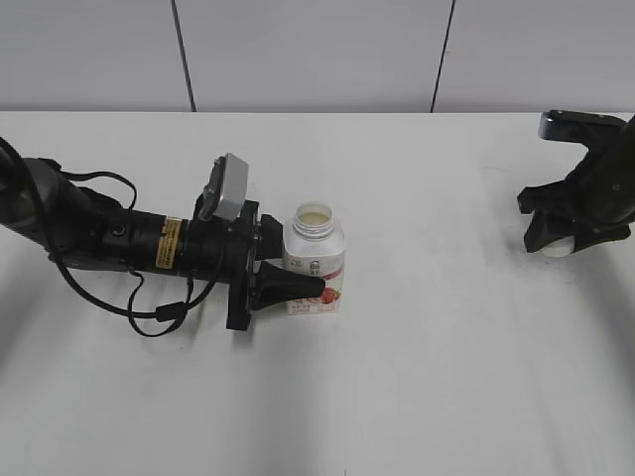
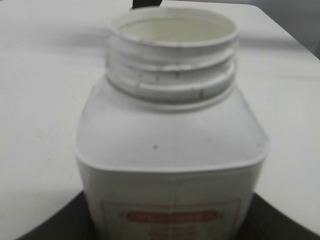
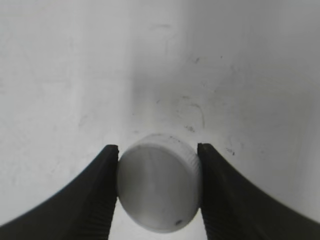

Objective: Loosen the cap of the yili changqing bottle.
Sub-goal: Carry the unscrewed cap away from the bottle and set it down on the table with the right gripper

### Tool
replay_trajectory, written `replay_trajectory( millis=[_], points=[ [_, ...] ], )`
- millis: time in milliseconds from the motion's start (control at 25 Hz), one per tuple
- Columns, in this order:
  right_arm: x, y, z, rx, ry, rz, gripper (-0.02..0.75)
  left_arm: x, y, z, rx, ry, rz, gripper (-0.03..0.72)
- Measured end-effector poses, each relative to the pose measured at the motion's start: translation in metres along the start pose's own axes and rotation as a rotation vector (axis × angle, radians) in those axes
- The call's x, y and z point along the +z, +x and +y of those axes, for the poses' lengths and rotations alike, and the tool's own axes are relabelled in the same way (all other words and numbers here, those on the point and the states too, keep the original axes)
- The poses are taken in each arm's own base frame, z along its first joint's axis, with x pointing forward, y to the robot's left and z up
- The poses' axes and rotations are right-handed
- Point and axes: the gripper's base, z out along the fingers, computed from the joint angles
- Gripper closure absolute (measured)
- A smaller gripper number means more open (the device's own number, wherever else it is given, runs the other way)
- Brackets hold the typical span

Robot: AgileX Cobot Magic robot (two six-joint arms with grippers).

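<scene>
The yili changqing bottle stands upright mid-table, white with a red fruit label, its threaded neck open and bare. My left gripper is shut on the bottle's lower body from the left; the bottle fills the left wrist view, with dark jaws at both lower corners. The white ribbed cap is off the bottle and sits between the jaws of my right gripper, which is shut on it. In the exterior view the cap shows under the right gripper at the far right, low over the table.
The white table bears faint scuff marks ahead of the right gripper. A pale panelled wall rises behind the table's far edge. The left arm's cables lie on the table at left.
</scene>
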Motion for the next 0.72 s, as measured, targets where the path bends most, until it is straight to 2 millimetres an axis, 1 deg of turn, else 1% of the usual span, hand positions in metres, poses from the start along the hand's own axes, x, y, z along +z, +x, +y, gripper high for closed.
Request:
replay_trajectory(
  millis=[120,280,360,720],
  points=[
    [0.004,-0.001,0.000,0.019,-0.002,-0.012,0.358,0.000,0.000,0.000,0.000,0.000,0.000,0.326],
    [0.018,0.002,-0.003,0.035,-0.004,0.014,0.358,0.000,0.000,0.000,0.000,0.000,0.000,0.326],
    [0.022,0.003,-0.003,0.039,-0.006,0.025,0.358,0.000,0.000,0.000,0.000,0.000,0.000,0.326],
    [0.023,0.003,-0.003,0.043,-0.004,0.020,0.358,0.000,0.000,0.000,0.000,0.000,0.000,0.326]
  ],
)
